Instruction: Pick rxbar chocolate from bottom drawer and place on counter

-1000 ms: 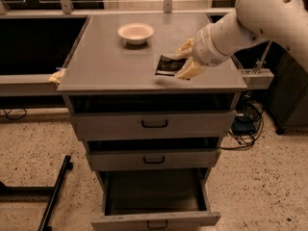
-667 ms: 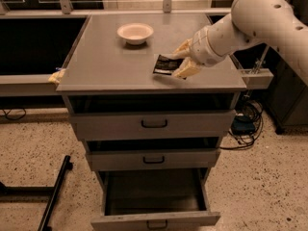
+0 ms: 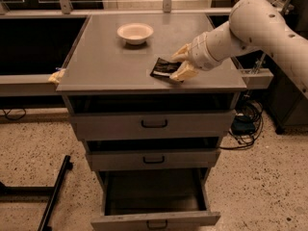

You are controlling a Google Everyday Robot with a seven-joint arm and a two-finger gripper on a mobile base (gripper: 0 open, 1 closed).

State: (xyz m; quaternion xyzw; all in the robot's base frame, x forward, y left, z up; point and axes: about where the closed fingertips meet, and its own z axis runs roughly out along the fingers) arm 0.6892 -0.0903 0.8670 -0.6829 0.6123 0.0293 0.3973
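The rxbar chocolate (image 3: pixel 162 69) is a small flat black bar with a pale label. It lies on the grey counter (image 3: pixel 106 57) near its front right. My gripper (image 3: pixel 179 65) sits at the bar's right end, with one pale finger (image 3: pixel 181 54) behind it and one finger (image 3: pixel 184 73) in front. The bar's right end lies between the fingers. The white arm reaches in from the upper right. The bottom drawer (image 3: pixel 154 219) is pulled out and its inside looks dark and empty.
A white bowl (image 3: pixel 135 33) stands at the back of the counter. The two upper drawers (image 3: pixel 154 124) are slightly ajar. Grey side rails run left and right of the cabinet. Cables lie on the floor at right, and a black bar lies at lower left.
The gripper and the bar have shifted slightly left and down onto the counter. The arm has swung a little leftward.
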